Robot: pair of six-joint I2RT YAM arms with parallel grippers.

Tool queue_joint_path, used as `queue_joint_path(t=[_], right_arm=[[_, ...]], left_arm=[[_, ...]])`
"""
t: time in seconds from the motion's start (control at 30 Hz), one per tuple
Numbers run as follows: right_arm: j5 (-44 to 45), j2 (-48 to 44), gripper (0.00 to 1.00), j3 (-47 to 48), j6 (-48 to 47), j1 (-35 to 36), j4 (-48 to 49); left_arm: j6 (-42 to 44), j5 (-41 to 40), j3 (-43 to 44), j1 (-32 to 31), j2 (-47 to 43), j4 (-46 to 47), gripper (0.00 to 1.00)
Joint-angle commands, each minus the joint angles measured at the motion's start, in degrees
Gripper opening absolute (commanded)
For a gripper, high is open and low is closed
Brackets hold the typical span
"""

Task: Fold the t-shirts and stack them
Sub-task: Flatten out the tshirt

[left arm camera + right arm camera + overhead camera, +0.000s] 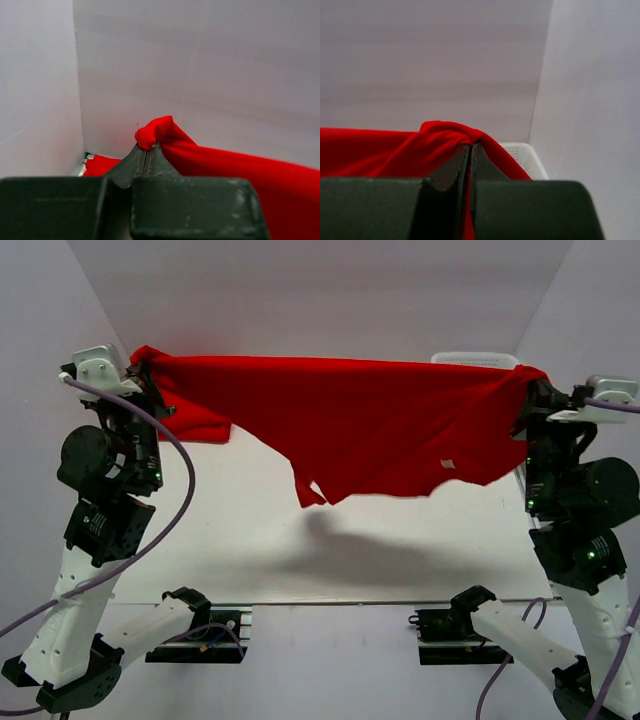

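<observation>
Arm bases: left arm base (200,632) and right arm base (450,628) bolted at the bottom edge of the frame, both arms rising up the left and right sides.

Left gripper (143,368) (147,150), upper left: jaws pressed nearly together, with a small knot of red cloth pinched at the tips. Right gripper (532,390) (470,146), upper right: jaws likewise drawn tight, with a fold of red cloth draped over and clamped between them.

T-shirt (370,420) (240,175) (380,150): plain bright red, strung between the two grippers across the upper half of the frame. Top edge is taut and nearly level. The body sags to a ragged low point just left of centre. It hangs above the white table (420,550), with a soft shadow beneath it. A small white tag (447,464) shows near the lower right hem.

Red lobe (200,420) sits just below the left gripper. I cannot tell whether it is a sleeve of this shirt or separate cloth.

White mesh basket (475,359) (526,156): rim peeks out behind the shirt's upper right edge, in the far right corner by the wall.
</observation>
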Motion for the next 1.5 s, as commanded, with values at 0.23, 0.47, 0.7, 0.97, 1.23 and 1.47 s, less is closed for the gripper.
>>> queue_joint_path(t=[0.23,0.47,0.7,0.97,1.23,1.47], right_arm=[[3.2,-0.3,0.0,2.3,-3.5,-0.1,2.7],[8.6,11.2,0.0,-5.1,2.2,-0.4,7.3],[6.1,38.5,0.0,-3.1,8.8,-4.9,7.4],[0.9,69.9,0.0,22.2,7.6,-10.0,0.2],[-3.6,86.5,0.3,40.9,5.2,-11.5,-2.5],[-4.0,87.3,0.9,44.6,3.7,-11.3,-1.8]], left_arm=[[2.4,-6.7,1.7,0.2,-1.9,-2.9,0.0],[-8.1,-7.8,-7.0,1.2,7.9,-2.9,0.0],[-15.3,-7.5,-6.2,3.8,31.0,-4.7,0.0],[-14.1,0.4,10.4,11.0,59.9,-2.7,0.0],[-10.7,7.8,28.1,14.0,78.5,-6.5,0.57],[-10.7,7.8,33.8,14.1,79.2,-9.5,1.0]])
